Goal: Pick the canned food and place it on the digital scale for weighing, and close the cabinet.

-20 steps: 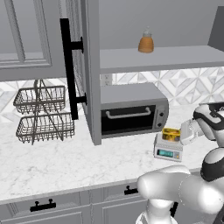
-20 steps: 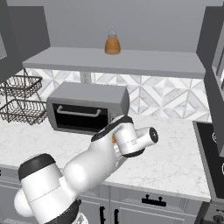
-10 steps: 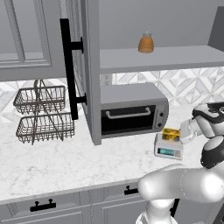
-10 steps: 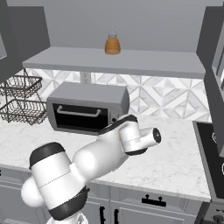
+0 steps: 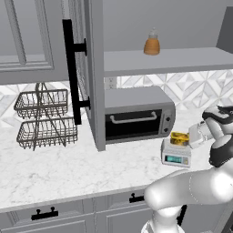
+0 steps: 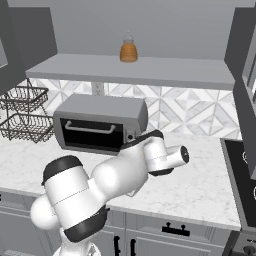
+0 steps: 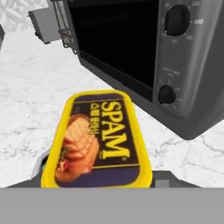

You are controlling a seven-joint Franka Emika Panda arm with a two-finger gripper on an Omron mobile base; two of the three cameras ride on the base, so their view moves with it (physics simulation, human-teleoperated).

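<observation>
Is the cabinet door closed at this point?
No. In the left base view the cabinet door stands swung open, edge-on toward the camera, baring the shelf with the orange bottle.

You have a grey toaster oven (image 5: 139, 114) on the white marbled counter (image 5: 59, 170), its dark glass door shut behind a pale bar handle, two round knobs (image 7: 177, 19) stacked on its right-hand panel; close up, the lower knob sits just above the oven's bottom corner. On the open shelf (image 5: 173, 60) above stands an orange bottle (image 5: 152, 43) with a pale cap, upright and alone; left of the oven you see a two-tier wire basket (image 5: 43, 119) against the patterned tile backsplash (image 6: 192, 112). Below the counter edge run grey drawers with short black pulls (image 5: 44, 213); a dark stovetop (image 6: 242, 172) lies at the far right.
</observation>
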